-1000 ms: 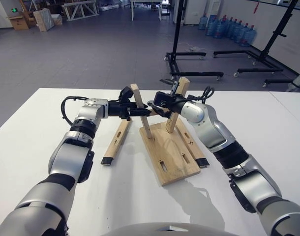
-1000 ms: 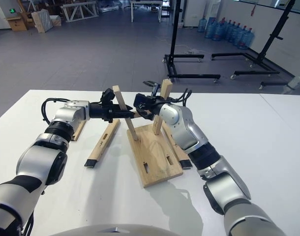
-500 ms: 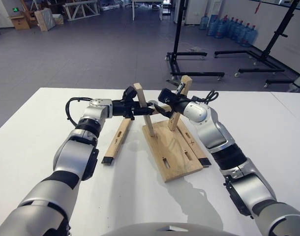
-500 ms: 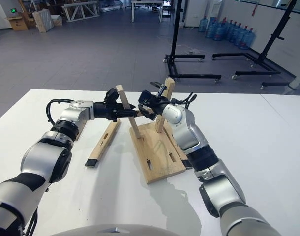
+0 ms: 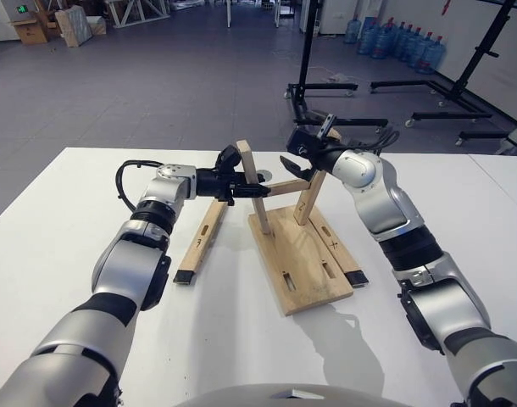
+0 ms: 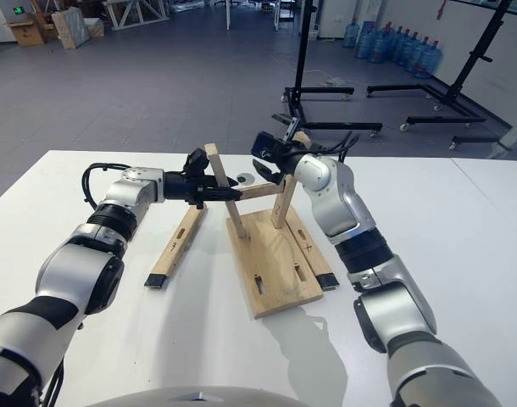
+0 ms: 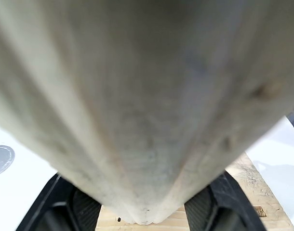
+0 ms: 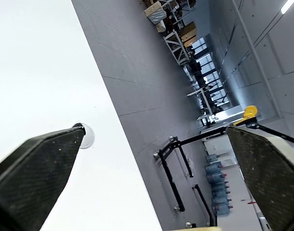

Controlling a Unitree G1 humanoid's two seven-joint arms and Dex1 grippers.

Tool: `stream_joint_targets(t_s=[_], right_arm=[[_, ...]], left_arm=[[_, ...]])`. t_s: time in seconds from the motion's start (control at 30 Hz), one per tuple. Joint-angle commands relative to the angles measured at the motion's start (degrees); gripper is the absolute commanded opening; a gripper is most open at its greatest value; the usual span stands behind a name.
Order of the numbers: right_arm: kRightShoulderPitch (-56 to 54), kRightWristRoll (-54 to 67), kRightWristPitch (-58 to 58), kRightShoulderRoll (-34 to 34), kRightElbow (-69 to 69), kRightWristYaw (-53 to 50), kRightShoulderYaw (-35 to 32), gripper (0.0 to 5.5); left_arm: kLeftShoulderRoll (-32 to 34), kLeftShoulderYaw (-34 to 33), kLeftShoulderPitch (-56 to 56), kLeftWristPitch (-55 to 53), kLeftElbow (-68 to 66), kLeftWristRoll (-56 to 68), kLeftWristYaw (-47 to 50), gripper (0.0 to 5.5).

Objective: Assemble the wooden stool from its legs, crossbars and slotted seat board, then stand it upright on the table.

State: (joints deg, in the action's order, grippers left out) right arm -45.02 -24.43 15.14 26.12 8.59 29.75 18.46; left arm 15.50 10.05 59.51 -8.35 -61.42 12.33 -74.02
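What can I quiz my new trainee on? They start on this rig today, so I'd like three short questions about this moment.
1. True or false: the seat board lies flat on the table.
2. What is the left gripper shut on? A) an upright leg B) the seat board C) nothing
3. Fill in: the right gripper has its fingers ____.

Key: 1 true; 2 A; 3 open.
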Motion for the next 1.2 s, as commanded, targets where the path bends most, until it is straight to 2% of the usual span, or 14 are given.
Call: stream_joint_targets(t_s=[0.03,0.33,0.6,0.77,0.93,1.1,1.2], right_arm=[[2.3,-2.6,-3.0,1.3,0.0,0.5,2.7,5.40],[17.4,-4.9,-3.5,-2.3,-0.2,0.1,9.9,5.40],[18.8,-4.5,-2.1,-4.8,-0.6,0.7,9.9,5.40],[19.3,-4.6,-2.0,-4.8,-0.7,0.6,10.1,5.40],[14.8,-3.7,-1.3,-5.0,-0.2,-0.6,6.7,5.40],[4.2,-1.6,-1.2,-3.5,2.1,-2.9,-0.8,5.40],[0.2,-1.4,-1.6,-2.2,3.3,-3.2,-2.8,5.40]], left_arm=[[1.1,4.7,-3.6,-2.5,-0.9,-6.9,-1.5,2.02],[-2.9,10.4,-2.6,-0.6,-2.7,-11.2,1.1,2.02],[-4.8,3.3,-1.8,-3.7,-7.4,-5.1,7.1,2.02],[-5.1,2.9,-2.8,-1.6,-8.0,-5.7,7.3,2.02],[-4.6,3.0,-3.4,0.2,-7.3,-5.9,5.7,2.02],[-3.2,2.6,-3.9,-0.8,-6.6,-5.2,4.1,2.02],[-2.5,3.3,-4.3,-1.5,-6.2,-5.9,3.2,2.02]])
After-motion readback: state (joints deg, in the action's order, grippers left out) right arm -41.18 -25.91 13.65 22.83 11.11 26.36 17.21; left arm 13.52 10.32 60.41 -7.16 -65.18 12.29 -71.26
